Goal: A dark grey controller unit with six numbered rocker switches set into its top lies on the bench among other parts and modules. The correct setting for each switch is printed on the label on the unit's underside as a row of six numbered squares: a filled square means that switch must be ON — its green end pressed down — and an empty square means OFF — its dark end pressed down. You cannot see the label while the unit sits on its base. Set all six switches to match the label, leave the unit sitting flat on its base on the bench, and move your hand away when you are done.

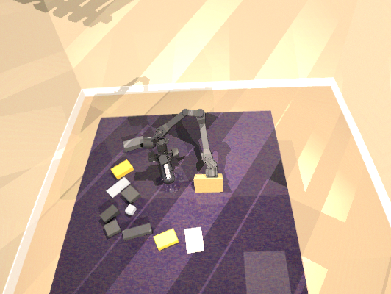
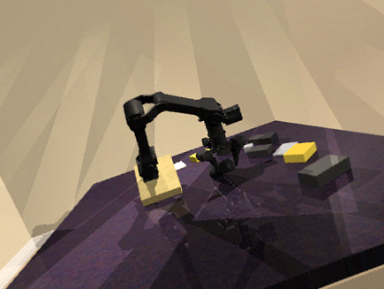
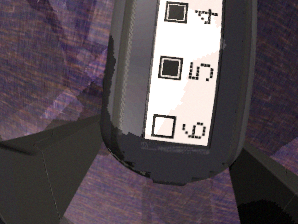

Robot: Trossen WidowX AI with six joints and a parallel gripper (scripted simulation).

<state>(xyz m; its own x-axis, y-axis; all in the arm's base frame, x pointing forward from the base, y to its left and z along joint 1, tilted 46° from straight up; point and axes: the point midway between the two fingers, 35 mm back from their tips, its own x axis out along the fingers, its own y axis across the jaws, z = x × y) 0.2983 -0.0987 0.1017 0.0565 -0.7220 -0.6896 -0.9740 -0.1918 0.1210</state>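
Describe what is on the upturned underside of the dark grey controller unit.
On the dark grey controller unit is a white label: squares 4 and 5 are filled, 6 is empty. Squares 1, 2 and 3 are out of view. The rocker switches, facing away, are hidden.
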